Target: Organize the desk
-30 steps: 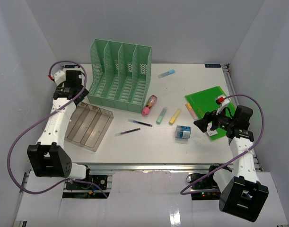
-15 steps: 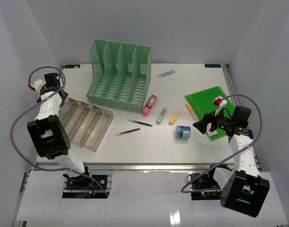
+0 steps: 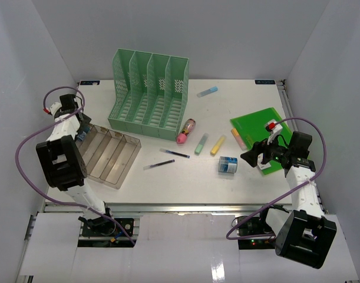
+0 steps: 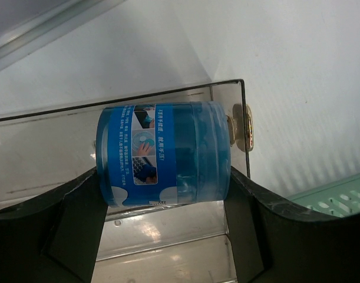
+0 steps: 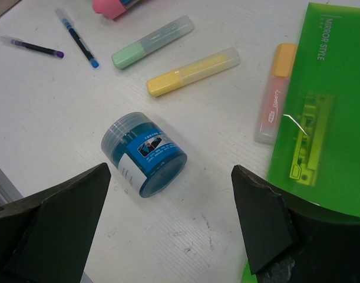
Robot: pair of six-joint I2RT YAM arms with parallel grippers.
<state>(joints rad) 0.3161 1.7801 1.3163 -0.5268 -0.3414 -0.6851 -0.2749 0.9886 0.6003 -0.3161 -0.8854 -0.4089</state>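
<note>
**Left arm folded back over tray corner, jar in its grip**

Desk (image 3: 185, 177) fills the middle of the top view, white and flat, with both arm bases at its near rail.

The left arm differs most from a second ago. Then it reached forward, with its wrist by the left end of the mint-green file rack (image 3: 149, 91). Half a second ago it had swung out to the far left. Now it is folded back, and the left gripper (image 4: 163, 177) sits over the far left corner of the clear tray (image 3: 109, 156). Its wrist view shows a blue jar (image 4: 162, 156) lying on its side between the two fingers. One finger presses on each end of the jar, so the jaws stand wide but clamped on it. The tray's corner wall shows behind and below the jar. Whether the jar touches the tray cannot be told.

The right arm has barely moved. The right gripper (image 3: 246, 157) hovers with its jaws spread and nothing between them, just above a second blue jar (image 5: 145, 154). That jar lies on its side on the desk, near the left edge of the green folder (image 3: 262, 127).

The loose items lie where they did:
- a pink tube (image 3: 186, 131) by the rack's right end
- a green highlighter (image 3: 201, 144) and a yellow highlighter (image 3: 218, 145) side by side
- an orange highlighter (image 5: 275, 91) against the folder's edge
- two pens (image 3: 174, 153) nearer the middle of the desk
- a light blue marker (image 3: 207, 91) toward the far edge
</note>
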